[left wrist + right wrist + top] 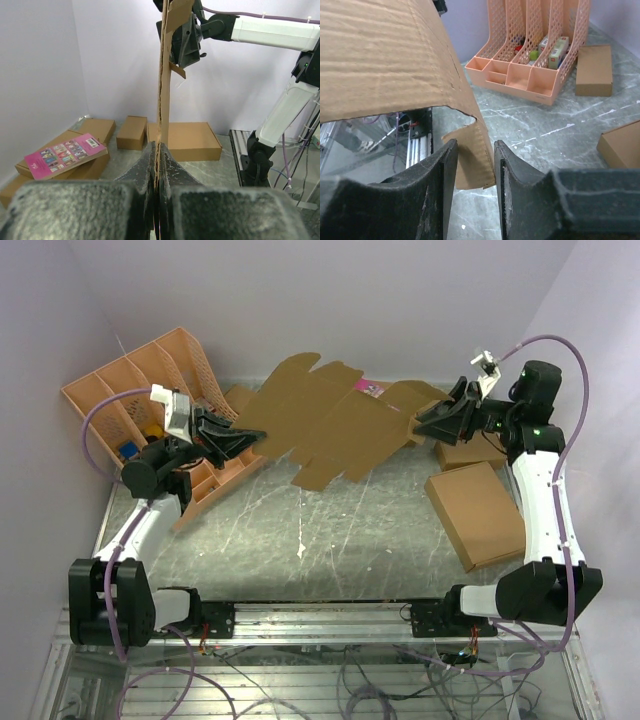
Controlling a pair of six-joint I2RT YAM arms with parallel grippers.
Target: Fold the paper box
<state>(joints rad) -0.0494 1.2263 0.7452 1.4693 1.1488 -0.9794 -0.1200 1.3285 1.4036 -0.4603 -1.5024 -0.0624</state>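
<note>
The paper box (pixel 325 425) is a flat brown die-cut sheet with flaps and notches, held up above the back of the table. My left gripper (pixel 238 435) is shut on its left edge. In the left wrist view the sheet (pixel 164 75) stands edge-on and rises from my closed left gripper (pixel 158 148). My right gripper (pixel 428 423) is at the sheet's right edge. In the right wrist view its jaws are open (pixel 472 146), with a small flap (pixel 475 160) hanging between them, unclamped. The main panel (pixel 380 55) fills the upper left.
A peach mesh file organizer (pixel 150 390) stands at the back left. A large flat brown box (pixel 478 512) and a smaller one (pixel 470 452) lie on the right. A brown box bearing a pink card (pixel 65 155) lies at the back.
</note>
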